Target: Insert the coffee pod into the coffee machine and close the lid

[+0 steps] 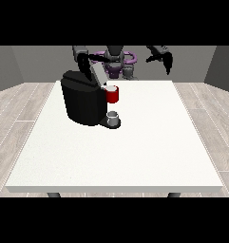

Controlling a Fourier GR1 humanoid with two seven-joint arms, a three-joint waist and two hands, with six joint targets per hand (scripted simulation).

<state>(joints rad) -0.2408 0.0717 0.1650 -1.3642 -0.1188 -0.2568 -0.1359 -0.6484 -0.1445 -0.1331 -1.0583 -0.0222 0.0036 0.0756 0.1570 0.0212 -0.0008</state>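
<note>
Raised above the far right corner of the table (149,142), my hand at the view's right (166,60) hangs in the air with its fingers pointing down and relaxed, holding nothing; my hand at the view's left (83,60) sits just behind the top of the coffee machine (82,102), close to the grey lid (98,73), which stands tilted up and open; whether those fingers are curled I cannot tell; the black machine stands on the left half of the table; a red holder (112,94) juts from its front, with something pale at its top that may be the coffee pod; below it a small grey cup (113,116) rests on the machine's base.
</note>
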